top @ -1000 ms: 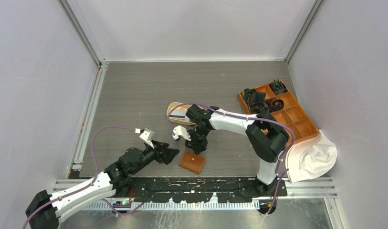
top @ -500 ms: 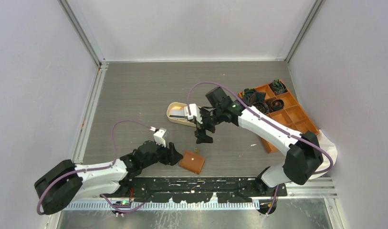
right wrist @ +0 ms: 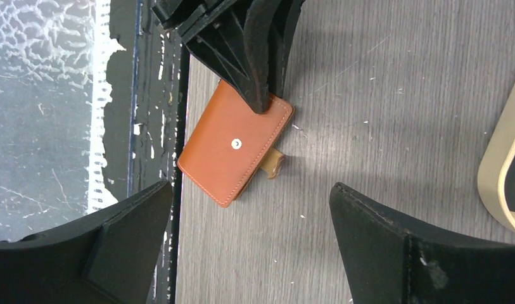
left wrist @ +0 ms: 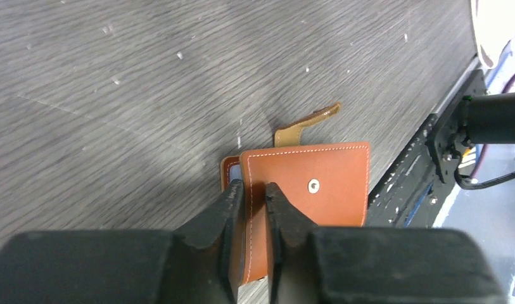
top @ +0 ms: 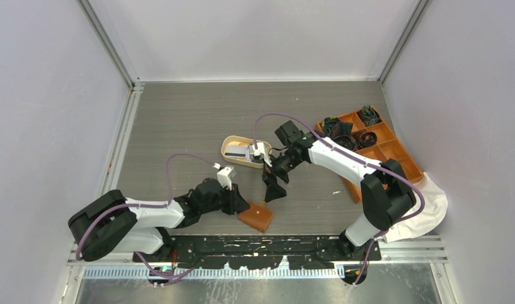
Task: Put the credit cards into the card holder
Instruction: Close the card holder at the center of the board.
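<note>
Lying flat near the front edge of the table, the brown wallet is shown with its top flap down, the snap stud facing up and the strap tab sticking out loose from one side. The left gripper is closed down narrow on the wallet: in the left wrist view the stitched edge of the top flap is pinched between the two fingers, and in the right wrist view one of those fingers is seen lying over a corner of the leather. At the pinched edge a sliver of a grey-blue card is visible under the flap; how far it is pushed in cannot be told. The right gripper is held over the table just beyond the wallet, between it and the cream tray, with its fingers spread wide and nothing held between them. The tray is set apart from the wallet, and a dark card can be made out lying in it. An orange box with compartments is placed at the right side of the table, dark coiled items filling its far cells, and a white cloth is bunched at the near right corner
</note>
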